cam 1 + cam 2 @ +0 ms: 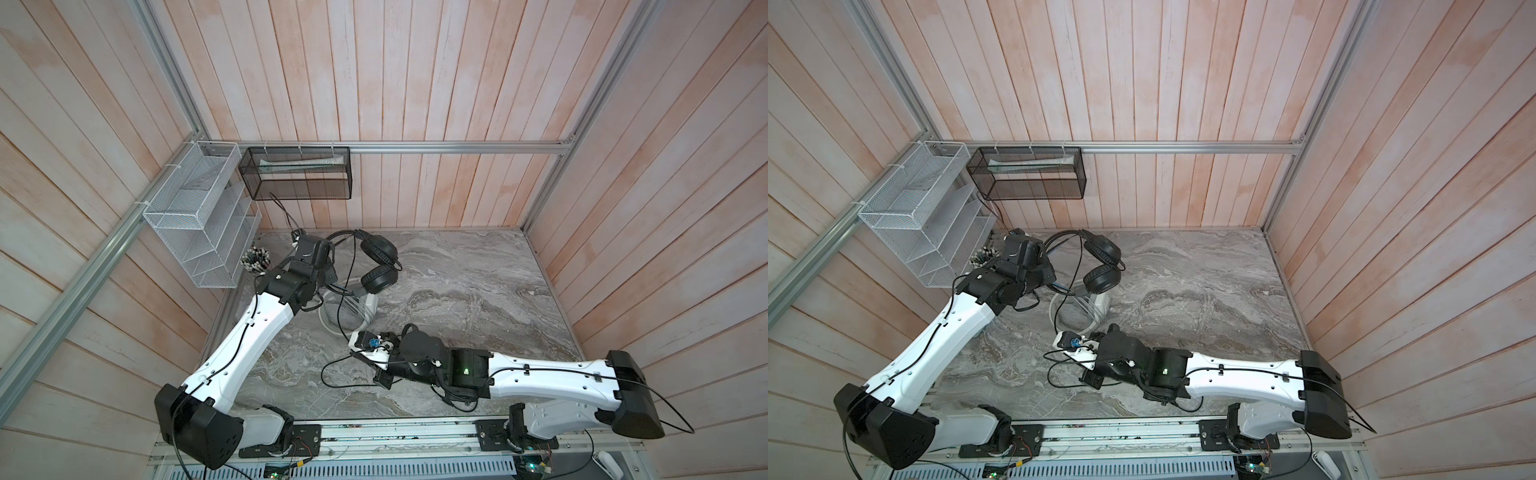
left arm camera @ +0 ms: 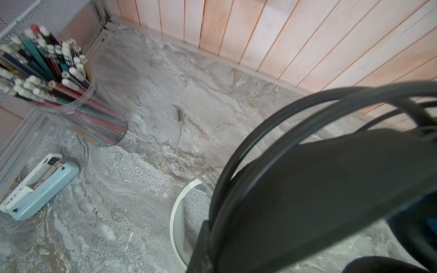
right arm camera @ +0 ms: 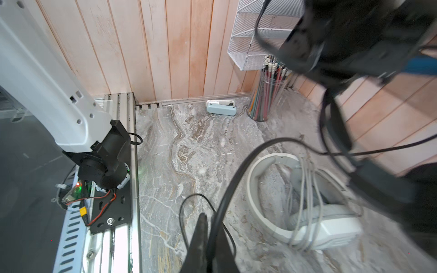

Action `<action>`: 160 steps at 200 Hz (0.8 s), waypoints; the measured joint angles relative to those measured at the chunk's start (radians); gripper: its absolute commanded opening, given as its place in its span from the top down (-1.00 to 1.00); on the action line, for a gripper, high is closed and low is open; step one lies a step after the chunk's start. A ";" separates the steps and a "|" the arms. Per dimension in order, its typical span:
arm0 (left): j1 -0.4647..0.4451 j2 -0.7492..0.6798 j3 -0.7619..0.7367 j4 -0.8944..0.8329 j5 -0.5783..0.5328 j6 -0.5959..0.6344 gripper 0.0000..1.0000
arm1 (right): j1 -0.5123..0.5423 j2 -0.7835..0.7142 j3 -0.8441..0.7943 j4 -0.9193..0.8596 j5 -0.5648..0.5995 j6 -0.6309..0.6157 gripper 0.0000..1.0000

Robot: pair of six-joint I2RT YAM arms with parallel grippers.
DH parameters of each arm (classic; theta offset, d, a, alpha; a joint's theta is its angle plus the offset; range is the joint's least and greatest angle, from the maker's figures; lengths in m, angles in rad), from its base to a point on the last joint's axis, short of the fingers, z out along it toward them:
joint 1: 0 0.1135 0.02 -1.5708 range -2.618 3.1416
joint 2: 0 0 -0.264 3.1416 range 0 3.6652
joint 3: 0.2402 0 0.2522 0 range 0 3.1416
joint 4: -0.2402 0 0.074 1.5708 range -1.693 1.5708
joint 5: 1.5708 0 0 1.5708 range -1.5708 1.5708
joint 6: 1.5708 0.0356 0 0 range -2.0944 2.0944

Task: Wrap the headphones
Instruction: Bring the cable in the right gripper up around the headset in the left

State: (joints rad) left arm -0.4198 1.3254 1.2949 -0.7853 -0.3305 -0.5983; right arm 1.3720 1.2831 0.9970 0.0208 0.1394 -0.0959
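Observation:
The black headphones [image 1: 379, 262] hang above the back left of the marble table, both ear cups [image 1: 1100, 266] in the air. My left gripper [image 1: 332, 274] is shut on their wide black headband [image 2: 319, 189], which fills much of the left wrist view. Their black cable [image 3: 236, 179] drops down to my right gripper [image 3: 208, 219], which is shut on it low over the table [image 1: 353, 338]. A loose loop of cable lies in front [image 1: 328, 374]. The white headphones [image 3: 257, 201] lie flat below the black pair [image 1: 347, 311], with grey-white cable [image 3: 305, 189] wound round them.
A clear cup of pencils [image 1: 255, 257] stands in the back left corner. A light blue stapler [image 2: 42, 186] lies by the left wall. A white mesh organizer [image 1: 199, 216] and a black mesh basket [image 1: 299, 174] hang on the walls above.

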 measured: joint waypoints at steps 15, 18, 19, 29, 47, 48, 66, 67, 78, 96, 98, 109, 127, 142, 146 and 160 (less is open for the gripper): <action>-0.023 -0.006 -0.058 0.018 -0.021 0.013 1.00 | 0.000 -0.025 0.032 -0.051 0.047 -0.035 1.00; -0.029 -0.009 -0.067 0.021 -0.025 0.017 1.00 | 0.000 -0.029 0.037 -0.057 0.056 -0.042 1.00; -0.031 -0.010 -0.071 0.022 -0.027 0.019 1.00 | 0.000 -0.031 0.040 -0.061 0.060 -0.044 1.00; -0.056 -0.024 -0.103 0.035 -0.044 0.032 1.00 | 0.000 -0.047 0.053 -0.086 0.094 -0.069 1.00; -0.120 -0.052 -0.148 0.058 -0.089 0.060 1.00 | 0.000 -0.076 0.072 -0.127 0.148 -0.113 1.00; -0.126 -0.055 -0.151 0.058 -0.092 0.062 1.00 | 0.000 -0.077 0.072 -0.128 0.150 -0.115 1.00; -0.202 -0.080 -0.183 0.077 -0.151 0.089 1.00 | -0.003 -0.096 0.095 -0.161 0.200 -0.151 1.00; -0.205 -0.080 -0.184 0.077 -0.153 0.090 1.00 | -0.003 -0.097 0.097 -0.163 0.203 -0.153 1.00; -0.242 -0.093 -0.202 0.084 -0.187 0.105 1.00 | -0.009 -0.107 0.108 -0.180 0.229 -0.171 1.00; -0.279 -0.117 -0.238 0.093 -0.243 0.127 1.00 | -0.024 -0.130 0.116 -0.207 0.267 -0.195 1.00; -0.282 -0.120 -0.243 0.093 -0.248 0.131 1.00 | -0.026 -0.133 0.116 -0.211 0.271 -0.196 1.00; -0.288 -0.137 -0.265 0.093 -0.275 0.139 1.00 | -0.037 -0.151 0.116 -0.229 0.287 -0.205 1.00; -0.291 -0.169 -0.291 0.094 -0.309 0.156 1.00 | -0.049 -0.177 0.117 -0.258 0.302 -0.220 1.00; -0.298 -0.205 -0.308 0.105 -0.326 0.168 1.00 | -0.056 -0.190 0.119 -0.274 0.310 -0.227 1.00; -0.301 -0.216 -0.313 0.110 -0.331 0.171 1.00 | -0.058 -0.192 0.120 -0.277 0.312 -0.230 1.00; -0.316 -0.252 -0.331 0.121 -0.344 0.186 1.00 | -0.062 -0.194 0.129 -0.285 0.316 -0.235 1.00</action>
State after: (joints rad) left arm -0.7357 1.0733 0.9638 -0.6643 -0.6746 -0.4122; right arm 1.3102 1.0893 1.1255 -0.2642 0.4553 -0.3305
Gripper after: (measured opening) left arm 0.080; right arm 0.063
